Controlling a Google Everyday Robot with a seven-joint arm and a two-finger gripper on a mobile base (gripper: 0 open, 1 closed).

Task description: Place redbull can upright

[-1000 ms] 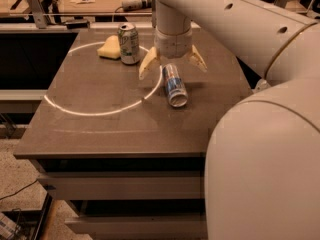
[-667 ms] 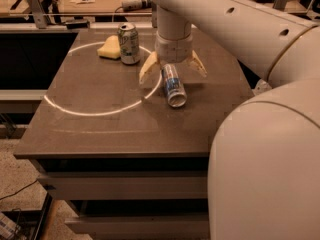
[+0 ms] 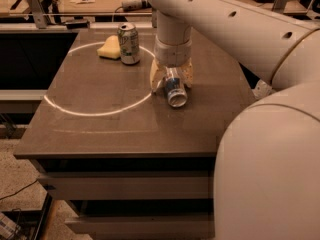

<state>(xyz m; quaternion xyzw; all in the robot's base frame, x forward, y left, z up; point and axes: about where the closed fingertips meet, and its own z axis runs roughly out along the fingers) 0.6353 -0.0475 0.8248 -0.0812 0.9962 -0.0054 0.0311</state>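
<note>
The redbull can [image 3: 175, 90] lies on its side on the brown table [image 3: 100, 134], right of centre, with its silver end facing the camera. My gripper [image 3: 172, 78] comes down from above over the can's far part. Its pale fingers [image 3: 156, 77] are on both sides of the can. The can still rests on the table top.
A wider white-and-green can [image 3: 129, 43] stands upright at the back left, with a yellow sponge [image 3: 109, 48] beside it. A bright ring of light [image 3: 90, 111] lies on the table. My arm's large white body [image 3: 270, 149] fills the right foreground. Cluttered desks stand behind.
The fingers were spread wide on either side of the can and have drawn in partway towards it. The can has stayed where it was.
</note>
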